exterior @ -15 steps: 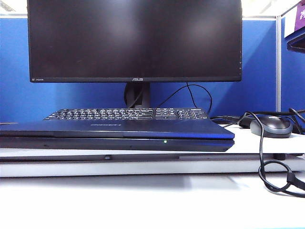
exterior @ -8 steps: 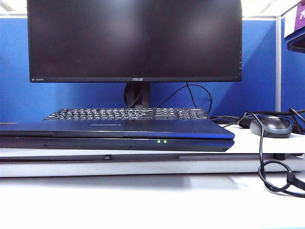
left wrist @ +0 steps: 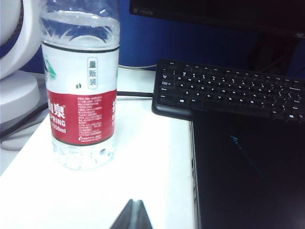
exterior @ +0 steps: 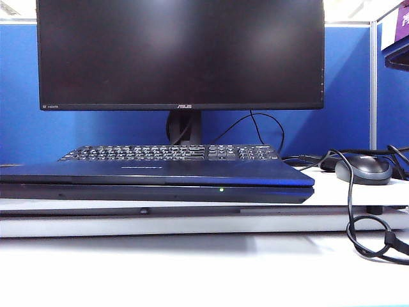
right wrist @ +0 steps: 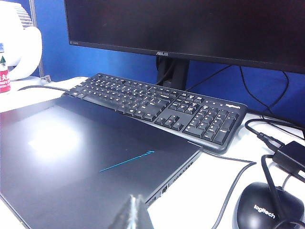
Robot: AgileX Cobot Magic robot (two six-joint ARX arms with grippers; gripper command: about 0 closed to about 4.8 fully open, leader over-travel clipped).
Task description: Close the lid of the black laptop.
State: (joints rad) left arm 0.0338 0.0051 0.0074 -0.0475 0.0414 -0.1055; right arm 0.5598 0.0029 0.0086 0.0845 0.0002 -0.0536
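The black laptop point(exterior: 153, 192) lies flat on the white desk in front of the separate keyboard. Its lid point(exterior: 153, 171) is down on the base, and one green light point(exterior: 221, 189) glows on the front edge. Neither gripper shows in the exterior view. In the left wrist view my left gripper point(left wrist: 135, 203) is shut on nothing, above bare desk just beside the lid's point(left wrist: 248, 171) side edge. In the right wrist view my right gripper point(right wrist: 135, 198) is shut and empty, hovering over the lid point(right wrist: 86, 157) near its corner on the mouse side.
A black keyboard point(exterior: 169, 152) and the ASUS monitor point(exterior: 179, 51) stand behind the laptop. A black mouse point(exterior: 363, 169) and looping cables point(exterior: 358, 236) lie to the right. A water bottle point(left wrist: 81, 86) and a white fan point(left wrist: 14, 71) stand left of the laptop.
The laptop's front edge showed two green lights half a second ago and shows one now. Nothing else has moved.
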